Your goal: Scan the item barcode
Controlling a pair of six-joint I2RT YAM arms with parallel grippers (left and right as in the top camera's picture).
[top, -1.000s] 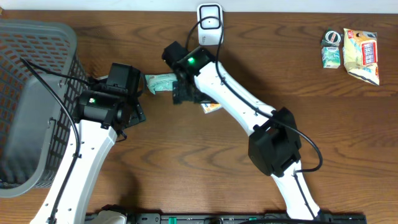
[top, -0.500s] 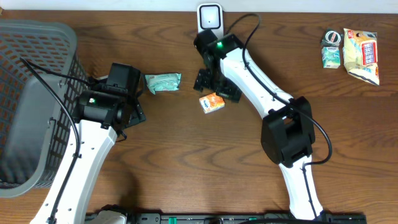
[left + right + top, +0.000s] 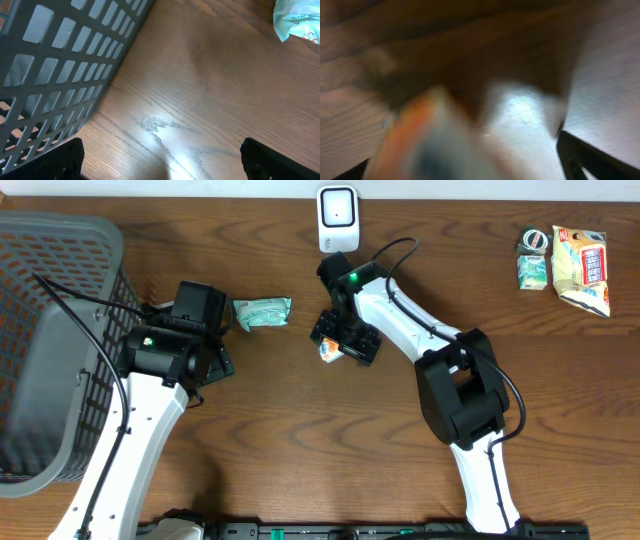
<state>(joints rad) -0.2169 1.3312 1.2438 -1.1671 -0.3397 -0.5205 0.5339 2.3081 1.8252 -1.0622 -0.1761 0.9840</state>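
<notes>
1. Now look first at the small orange and white cardboard box (image 3: pixel 328 352). Lies on the brown wooden table (image 3: pixel 300 470), near the middle, not far in front of the white plastic scanner (image 3: pixel 337 218) standing at the far edge.
2. Find the right claw (image 3: pixel 341 343) right over that box. Spread apart, with the box low down between the fingers. No pinching yet, by the look of it. Too blurry in the right wrist view to be sure about any touching.
3. Step in hand, most likely: grabbing the box so as to carry it to the scanner.
4. Next, probably: squeeze the sides of the box.
5. Look left for the left claw (image 3: pixel 162 160). Spread wide too, holding nothing, hanging over bare wood beside the big grey plastic basket (image 3: pixel 50 300).
6. See also the pale green soft packet (image 3: pixel 262 311), lying between the left claw and the box, touching neither.
7. Far off at the right corner: a yellow and red snack bag (image 3: pixel 582 268) and a little green carton (image 3: pixel 532 272), well apart from everything else.
</notes>
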